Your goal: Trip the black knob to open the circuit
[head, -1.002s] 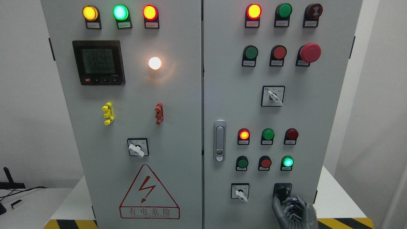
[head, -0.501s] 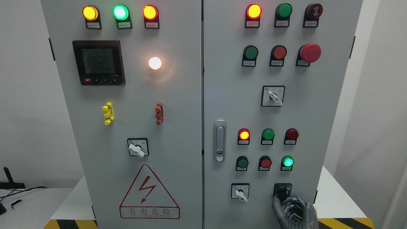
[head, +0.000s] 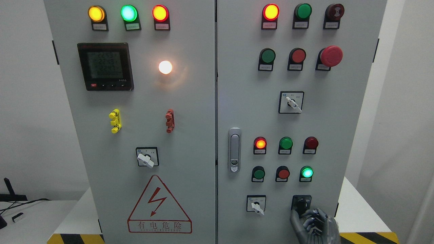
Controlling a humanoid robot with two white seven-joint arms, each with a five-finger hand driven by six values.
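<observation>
- Small black rotary knob [head: 300,204] sits in a square black bezel at lower right of the grey metal cabinet door [head: 244,84].
- Rigid, likely stiff detent; pinch the lever sides.
- Grey right hand [head: 313,225]: fingers curled just below knob; contact unclear.
- Door edge close at right; white selector switch [head: 256,205] well apart at left.

The meter [head: 105,66], near the left door's top left corner, shows four rows of digits on its lit screen; the upper rows look like 2245, 2249 and 2247, though they are blurred. The warning triangle [head: 159,204] at the left door's bottom edge carries a red lightning bolt above the characters 有电危险; the small line beneath them is too fine to read. The labels under the lamps and buttons are illegible.
</observation>
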